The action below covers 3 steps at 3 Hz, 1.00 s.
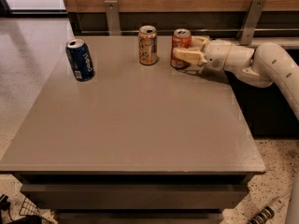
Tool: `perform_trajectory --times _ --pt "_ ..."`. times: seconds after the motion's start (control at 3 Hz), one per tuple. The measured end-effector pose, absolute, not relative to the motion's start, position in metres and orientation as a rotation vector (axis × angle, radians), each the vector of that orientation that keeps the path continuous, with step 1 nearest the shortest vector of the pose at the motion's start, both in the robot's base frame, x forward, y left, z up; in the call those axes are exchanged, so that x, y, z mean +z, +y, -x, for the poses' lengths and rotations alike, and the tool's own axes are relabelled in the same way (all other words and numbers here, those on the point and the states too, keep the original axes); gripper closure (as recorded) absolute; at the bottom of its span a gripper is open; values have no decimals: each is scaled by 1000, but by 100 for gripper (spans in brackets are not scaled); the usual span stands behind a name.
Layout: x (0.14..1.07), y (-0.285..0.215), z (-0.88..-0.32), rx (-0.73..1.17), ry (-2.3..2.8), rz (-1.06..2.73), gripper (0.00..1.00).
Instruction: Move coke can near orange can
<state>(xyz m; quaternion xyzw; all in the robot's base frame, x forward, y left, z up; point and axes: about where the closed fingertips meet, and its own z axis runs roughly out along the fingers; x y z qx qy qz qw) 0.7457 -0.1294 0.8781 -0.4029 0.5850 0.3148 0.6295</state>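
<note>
Bench [140, 129] is viewed from its near edge. Coke can [181, 40] is stood upright by the far edge, just right of the orange can [147, 45], with a narrow gap seen between them. Gripper [186, 50] is extended in from the right at can height. The jaws are opening around the coke can, one laid across its near side. Blue can [80, 59] is set well apart, far left.

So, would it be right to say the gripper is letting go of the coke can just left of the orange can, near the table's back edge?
Not quite: the camera view shows the gripper letting go of the coke can just right of the orange can, not left. It is near the table's back edge.
</note>
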Motion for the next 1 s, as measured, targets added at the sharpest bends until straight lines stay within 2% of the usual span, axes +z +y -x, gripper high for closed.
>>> perform_trajectory --times 0.67,1.0 --pt "878 -123 -746 730 1336 928 37" --pt "879 -118 -746 736 1333 932 6"
